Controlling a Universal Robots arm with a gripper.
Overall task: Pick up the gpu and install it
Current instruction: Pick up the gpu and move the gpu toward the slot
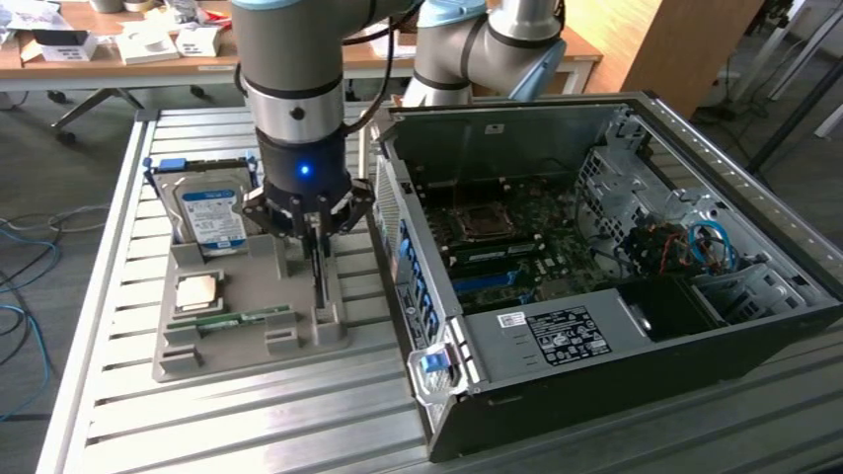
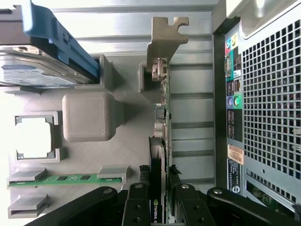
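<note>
1. The gpu (image 1: 320, 286) stands on edge in a slot of the gray holder (image 1: 224, 360), left of centre in the exterior view. It sits between the hard drive (image 1: 211, 217) and the open case (image 1: 633, 326).
2. The gripper (image 1: 316, 245) is down over the gpu. In the wrist view its jaws are narrow, and its fingers (image 2: 138, 207) appear pressed to both faces, well apart from the metal bracket (image 2: 165, 42).
3. The gpu's lower edge sits in the holder, so we judge it gripped but not lifted.
4. We expect it to be light, thin and stiff, yet fragile, with small parts on its faces.
5. We judge bare board near the upper edge the best hold.
6. Gripped away from the bracket, the gpu may tip toward that heavier end, and its smooth faces could slip.
</note>
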